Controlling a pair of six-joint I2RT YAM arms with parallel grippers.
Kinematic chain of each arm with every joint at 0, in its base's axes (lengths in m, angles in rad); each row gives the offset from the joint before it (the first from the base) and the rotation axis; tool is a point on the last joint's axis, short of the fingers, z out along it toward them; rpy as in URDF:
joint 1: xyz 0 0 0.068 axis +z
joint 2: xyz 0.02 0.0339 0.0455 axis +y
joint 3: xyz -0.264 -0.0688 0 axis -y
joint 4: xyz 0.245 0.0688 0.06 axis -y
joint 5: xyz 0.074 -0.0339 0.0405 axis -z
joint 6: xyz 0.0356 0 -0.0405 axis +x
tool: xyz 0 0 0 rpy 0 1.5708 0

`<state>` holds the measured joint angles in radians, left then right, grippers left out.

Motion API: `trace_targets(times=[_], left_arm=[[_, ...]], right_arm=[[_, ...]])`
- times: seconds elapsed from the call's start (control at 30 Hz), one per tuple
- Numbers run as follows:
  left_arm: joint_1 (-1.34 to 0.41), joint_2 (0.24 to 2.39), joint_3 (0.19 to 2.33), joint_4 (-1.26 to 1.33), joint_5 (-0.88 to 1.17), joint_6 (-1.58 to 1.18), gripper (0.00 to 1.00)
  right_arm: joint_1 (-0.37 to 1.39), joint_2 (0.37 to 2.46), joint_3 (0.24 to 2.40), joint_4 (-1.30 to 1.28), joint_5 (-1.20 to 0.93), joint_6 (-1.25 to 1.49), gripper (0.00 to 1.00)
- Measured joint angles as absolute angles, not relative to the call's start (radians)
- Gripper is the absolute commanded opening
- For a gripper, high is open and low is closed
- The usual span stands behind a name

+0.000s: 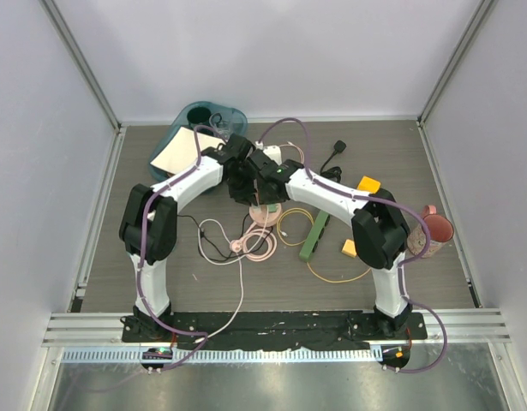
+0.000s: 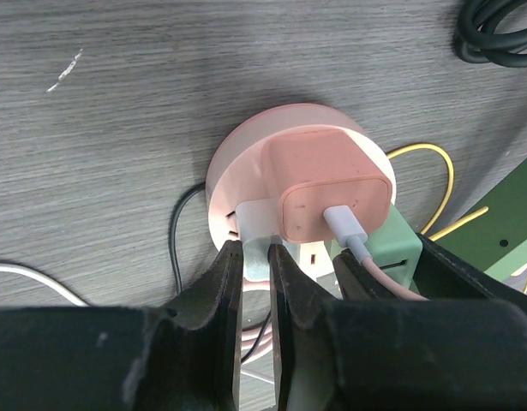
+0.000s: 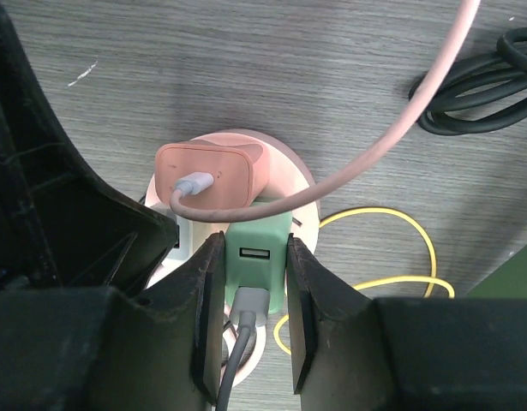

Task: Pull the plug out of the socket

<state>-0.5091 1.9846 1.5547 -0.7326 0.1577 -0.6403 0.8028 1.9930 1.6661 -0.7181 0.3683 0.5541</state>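
A round pink socket hub (image 1: pixel 265 214) lies on the table, under both grippers. It carries a pink plug (image 2: pixel 332 184), a mint green plug (image 3: pixel 259 248) and a pale grey plug (image 2: pixel 256 227). My left gripper (image 2: pixel 256 253) is shut on the pale grey plug's edge at the hub (image 2: pixel 237 171). My right gripper (image 3: pixel 255 257) is shut on the green plug, one finger on each side; a grey cable runs out of that plug. The pink plug (image 3: pixel 207 175) sits just beyond, with a pink cable arching over it. In the top view the two grippers (image 1: pixel 254 184) meet over the hub.
A teal container (image 1: pixel 207 116) and a beige pad (image 1: pixel 182 150) are at the back left. A black cable (image 1: pixel 336 154), yellow blocks (image 1: pixel 368 183), a green power strip (image 1: pixel 314 235), a yellow cable (image 1: pixel 332 274) and a pink cup (image 1: pixel 436 227) are to the right. Loose white and pink cables (image 1: pixel 237 240) lie in front.
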Motion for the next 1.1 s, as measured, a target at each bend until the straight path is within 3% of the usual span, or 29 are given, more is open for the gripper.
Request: trace_targets(times=[0.17,0.33,0.4,0.43,0.53,0.7,0.9,1.0,1.1], left_arm=[[-0.514,1.983,1.556,-0.738,0.146,-0.638,0.18],[-0.524,1.987,1.560,-0.734,0.145,-0.636,0.18],[-0.526,1.987,1.563,-0.735,0.142,-0.629,0.23],[-0.527,1.985,1.566,-0.738,0.140,-0.625,0.33],[-0.529,1.982,1.570,-0.748,0.121,-0.606,0.47],[-0.518,1.934,1.501,-0.710,0.130,-0.590,0.52],[-0.507,1.914,1.455,-0.677,0.212,-0.569,0.53],[-0.506,1.911,1.444,-0.661,0.237,-0.566,0.39],[-0.501,1.889,1.421,-0.632,0.249,-0.576,0.38]], right_arm=[[0.809,1.991,1.658,-0.711,0.382,0.558,0.01],[0.770,1.908,1.507,-0.586,0.313,0.618,0.01],[0.762,1.895,1.486,-0.569,0.297,0.639,0.01],[0.762,1.895,1.486,-0.567,0.296,0.641,0.01],[0.762,1.895,1.486,-0.567,0.297,0.642,0.01],[0.762,1.858,1.437,-0.535,0.289,0.645,0.01],[0.765,1.827,1.407,-0.542,0.282,0.641,0.01],[0.765,1.824,1.406,-0.554,0.284,0.636,0.01],[0.766,1.824,1.406,-0.543,0.276,0.635,0.01]])
